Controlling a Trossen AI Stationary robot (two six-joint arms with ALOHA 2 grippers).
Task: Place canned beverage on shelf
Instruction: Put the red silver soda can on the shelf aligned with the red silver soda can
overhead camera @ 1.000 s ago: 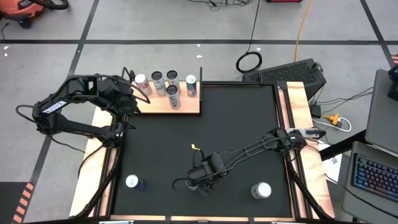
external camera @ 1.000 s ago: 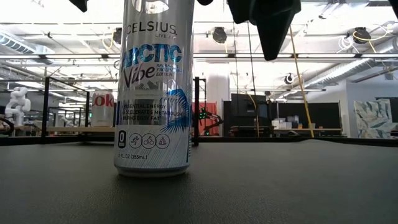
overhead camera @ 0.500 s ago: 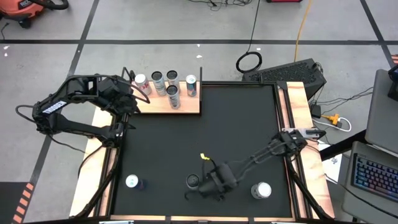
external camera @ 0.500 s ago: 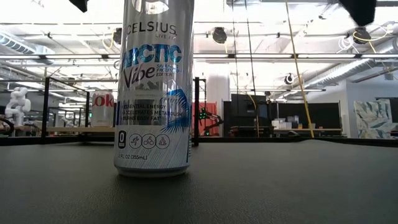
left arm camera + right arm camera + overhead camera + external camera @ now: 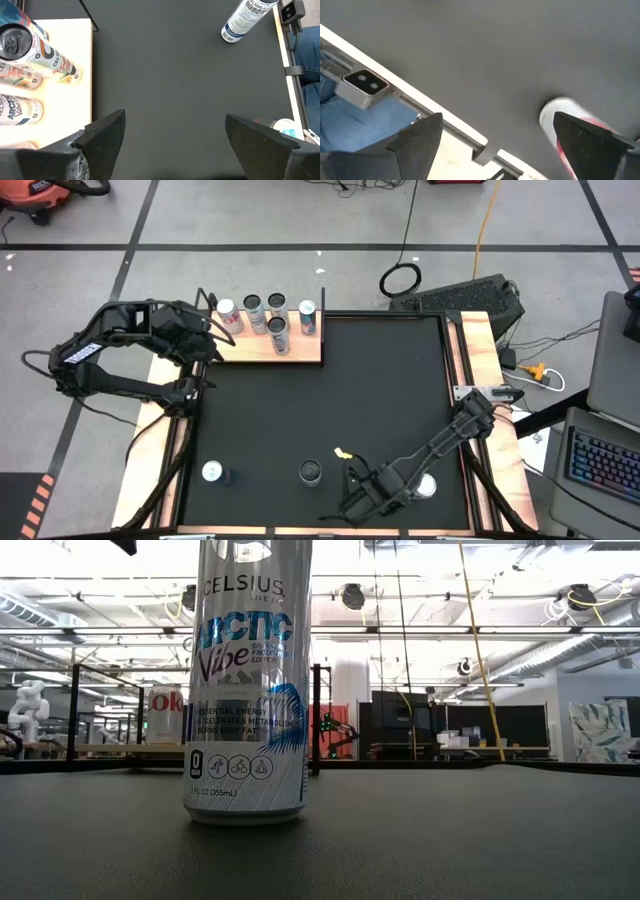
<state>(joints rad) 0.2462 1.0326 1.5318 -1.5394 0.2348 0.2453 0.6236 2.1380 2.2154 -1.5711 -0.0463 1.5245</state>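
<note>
High view: the flat light-wood shelf [image 5: 268,348] with thin black corner rods lies at the far left corner of the black rectangular mat [image 5: 330,395], carrying five upright cans [image 5: 265,318]. The left gripper [image 5: 207,348] hovers just beside the shelf's left end, fingers spread with nothing between them. Well away from the shelf, along the mat's near edge, stand a dark-topped can [image 5: 311,471], a white-topped can [image 5: 212,472] to its left, and a third white-topped can [image 5: 425,486] to its right. The right gripper [image 5: 350,502] sits low between the dark-topped can and that third can, released and empty.

Low view: a tall silver-and-blue Celsius can [image 5: 248,680] stands upright on the mat, close to the camera; the shelf's black rods [image 5: 73,715] and a red-lettered can [image 5: 165,713] show far behind it.

Left wrist view: both dark fingers [image 5: 102,137] are wide apart over bare mat, the shelf's edge [image 5: 75,95] with lying-looking cans beside them.

Right wrist view: the spread fingers [image 5: 420,137] frame the mat's edge; a white-and-red can [image 5: 565,125] lies next to one finger, untouched.
</note>
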